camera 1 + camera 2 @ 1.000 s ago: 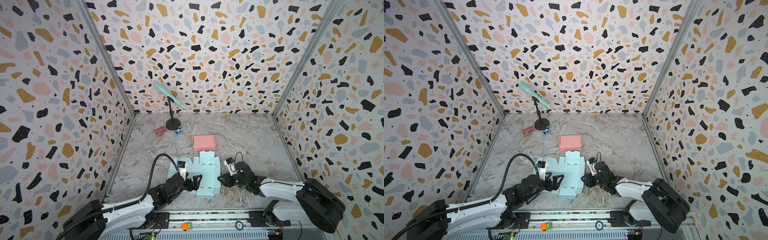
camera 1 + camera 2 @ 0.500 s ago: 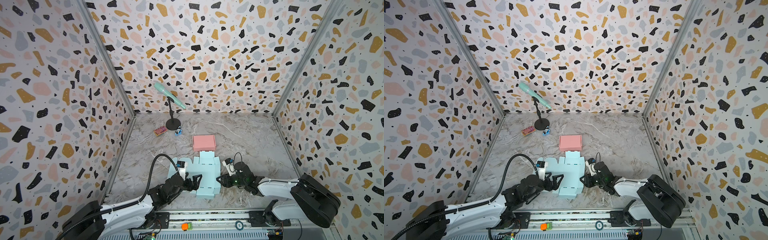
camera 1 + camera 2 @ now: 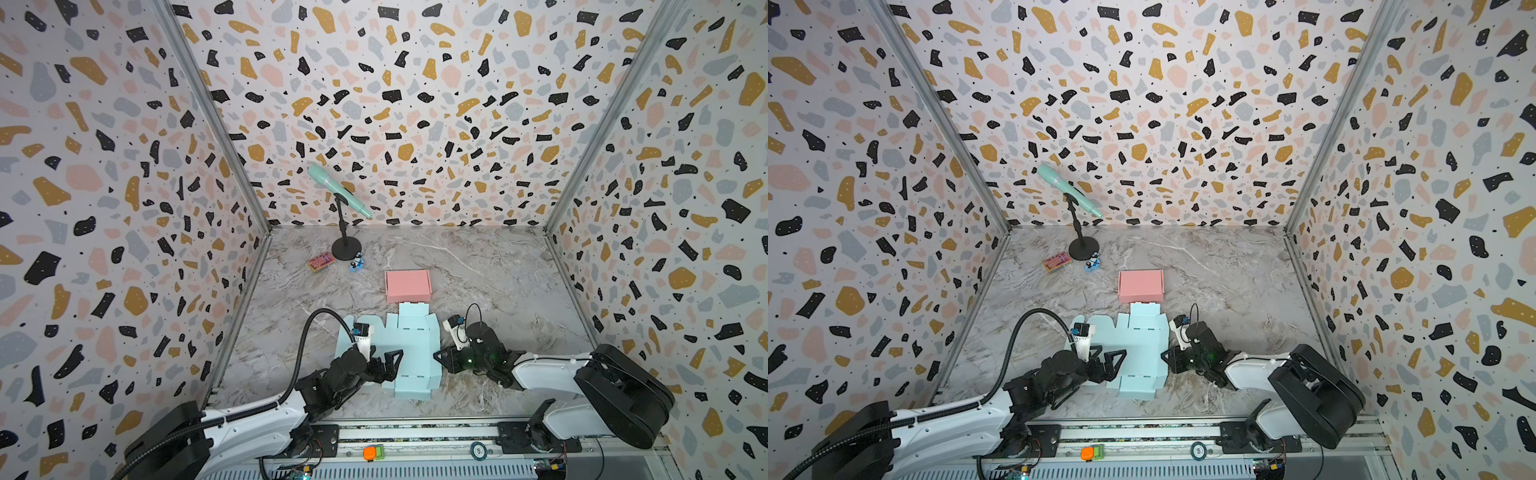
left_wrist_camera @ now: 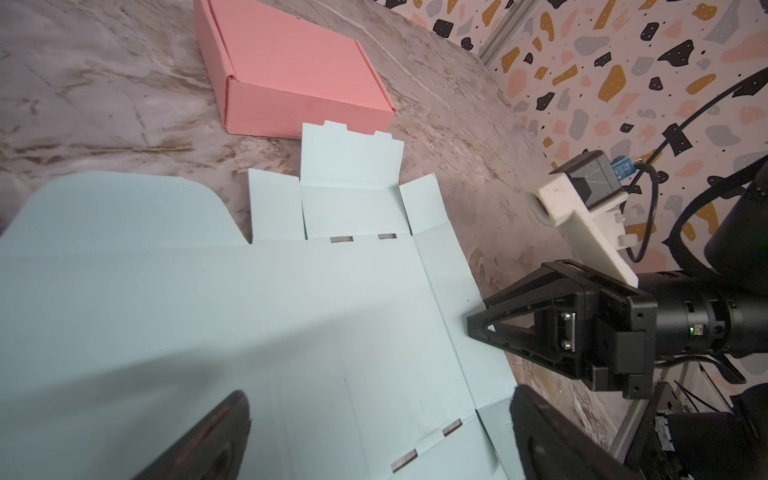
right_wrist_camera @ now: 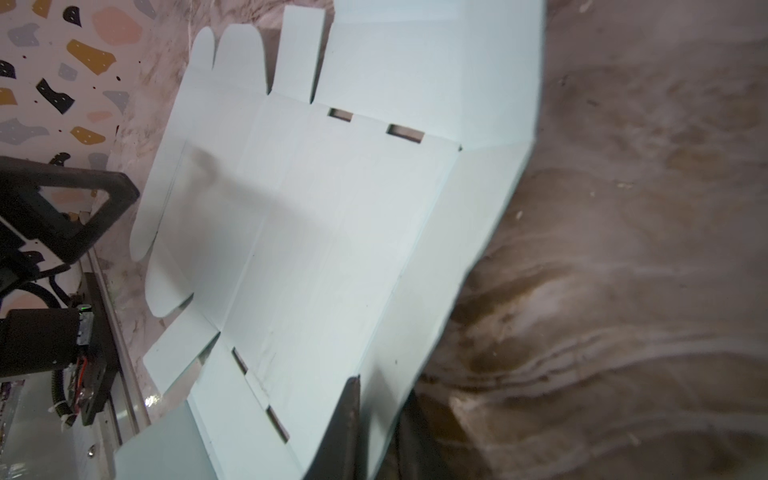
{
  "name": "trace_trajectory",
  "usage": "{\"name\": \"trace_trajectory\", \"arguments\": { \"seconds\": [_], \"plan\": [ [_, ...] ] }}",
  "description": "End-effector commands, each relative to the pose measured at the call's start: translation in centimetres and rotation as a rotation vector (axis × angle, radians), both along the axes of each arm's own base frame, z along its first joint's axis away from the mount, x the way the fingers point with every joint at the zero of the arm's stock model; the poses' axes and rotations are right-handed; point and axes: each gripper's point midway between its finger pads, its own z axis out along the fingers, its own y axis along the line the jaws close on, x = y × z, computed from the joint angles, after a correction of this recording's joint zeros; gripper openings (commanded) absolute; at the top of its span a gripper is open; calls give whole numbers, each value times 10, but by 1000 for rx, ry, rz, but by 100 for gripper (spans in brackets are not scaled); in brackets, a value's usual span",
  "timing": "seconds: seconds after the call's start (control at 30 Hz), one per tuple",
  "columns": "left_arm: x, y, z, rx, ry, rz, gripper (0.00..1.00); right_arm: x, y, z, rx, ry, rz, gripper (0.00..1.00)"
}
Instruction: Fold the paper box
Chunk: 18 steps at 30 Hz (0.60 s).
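Left fingers (image 4: 216, 432): spread wide, released, over the near left part of the paper box (image 3: 411, 349).
Right fingers (image 5: 347, 436): clenched on the sheet's right edge flap, which tilts up.
Paper box: pale blue, unfolded flat, near the front middle.
Worktop (image 3: 498, 282): grey marble pattern, with terrazzo walls (image 3: 415, 104) on three sides.
Surroundings: pink box (image 3: 407, 286) just behind the sheet; microphone stand (image 3: 345, 249), card (image 3: 321, 262) and blue toy (image 3: 356, 264) far back left.
Clearance: open marble right of both boxes; metal rail (image 3: 415, 432) along the near edge.
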Motion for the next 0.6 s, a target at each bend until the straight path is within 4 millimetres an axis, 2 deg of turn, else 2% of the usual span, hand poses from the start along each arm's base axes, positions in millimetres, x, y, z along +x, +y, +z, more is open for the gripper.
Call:
{"name": "trace_trajectory", "arguments": {
  "seconds": [0.0,0.1,0.2,0.33,0.4,0.57],
  "plan": [
    [2,-1,6,-24,-26,7,99,6,3,13,3,-34,4,15],
    [2,-1,6,-26,-27,4,96,6,2,15,0,-38,7,13],
    [1,-3,6,-24,-25,-6,76,5,0,18,-3,-44,10,12],
    [5,-9,10,-17,-33,-13,40,3,-2,23,-5,-54,7,12],
    [7,-12,12,-14,-36,-15,26,3,-3,24,-5,-58,5,12],
    [18,-26,18,3,-50,-20,11,1,-6,26,-7,-64,1,11]
  ]
}}
